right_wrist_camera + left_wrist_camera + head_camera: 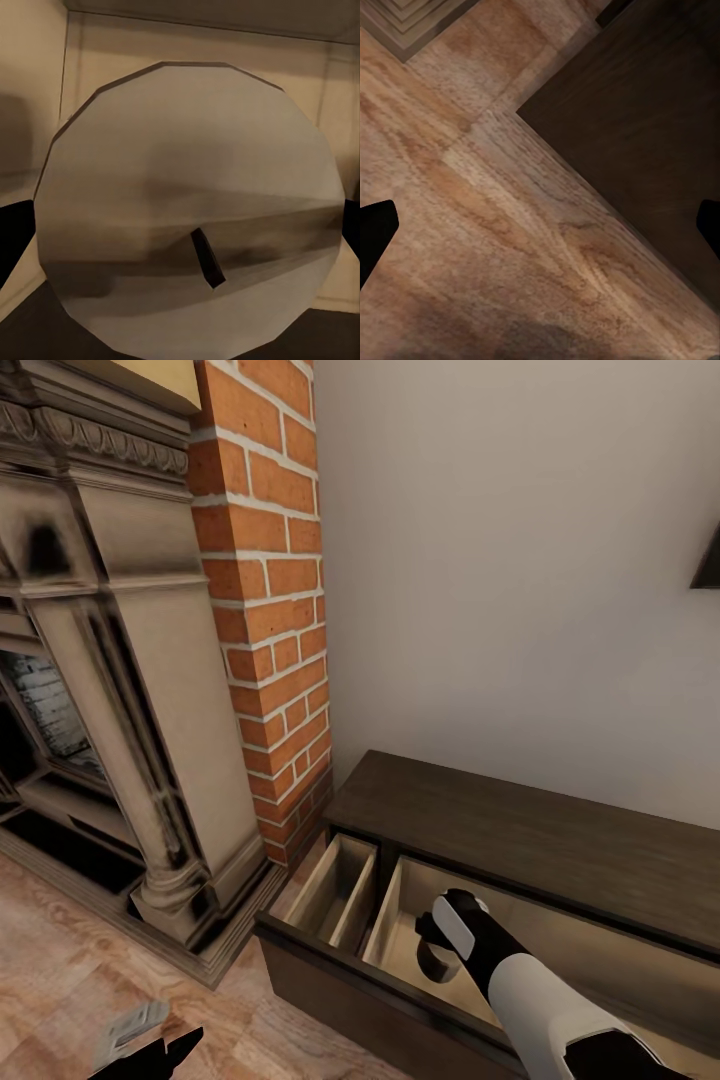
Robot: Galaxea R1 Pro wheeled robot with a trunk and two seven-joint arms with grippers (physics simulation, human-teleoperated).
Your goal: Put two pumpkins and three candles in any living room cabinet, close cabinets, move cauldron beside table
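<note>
Candle [191, 214] pinched in right tool [440, 950] inside open cabinet [520, 840] drawer; left tool [540, 232] spread over floor [495, 225].

No readable txt, labels, brands or nos. on anything in view.

The dark brown cabinet [560, 840] stands with a drawer pulled open. A beige candle [191, 202] (dark wick showing) sits upright inside it

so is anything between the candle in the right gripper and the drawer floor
Nothing visible. The right gripper holds the candle inside the cabinet's open drawer, with bare drawer wall behind it.
</note>
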